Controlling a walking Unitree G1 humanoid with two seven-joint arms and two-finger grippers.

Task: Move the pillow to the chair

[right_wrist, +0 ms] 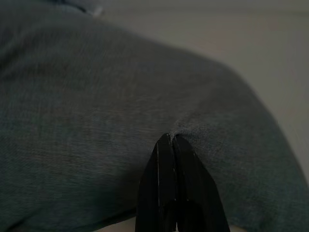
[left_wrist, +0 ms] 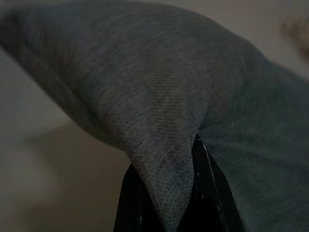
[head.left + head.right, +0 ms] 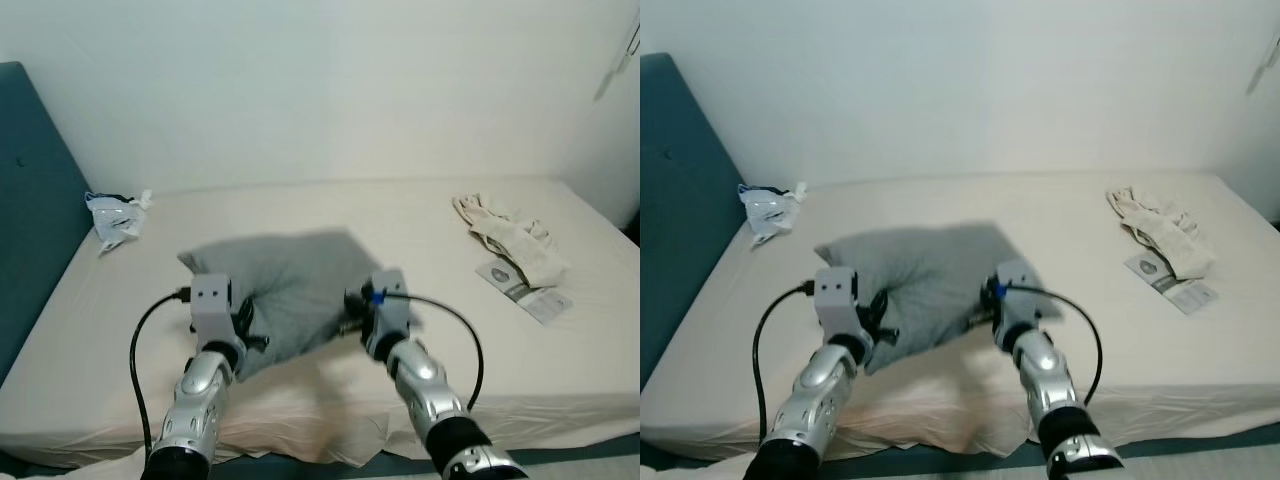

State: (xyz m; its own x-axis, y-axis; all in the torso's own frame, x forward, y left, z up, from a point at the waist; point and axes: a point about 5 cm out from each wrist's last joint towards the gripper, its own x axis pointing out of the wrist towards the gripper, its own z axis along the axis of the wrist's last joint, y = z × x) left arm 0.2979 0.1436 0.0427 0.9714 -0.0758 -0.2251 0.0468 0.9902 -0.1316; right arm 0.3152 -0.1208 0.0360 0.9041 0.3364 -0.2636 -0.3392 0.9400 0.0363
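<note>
While both sets of jaws pinch folds of the grey pillow (image 3: pixel 290 285) above the bed (image 3: pixel 420 240), thin fabric grips could slip during lifting, dropping it.

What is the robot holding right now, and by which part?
The grey pillow: the left hand pinches a fold of fabric at its near left edge, and the right hand pinches the cover at its near right edge.

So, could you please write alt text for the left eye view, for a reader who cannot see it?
Two silver arms reach over a cream bed, the left tool and right tool each pinching the near edge of a grey pillow. A crumpled bag lies far left, cloth and a leaflet far right.
</note>
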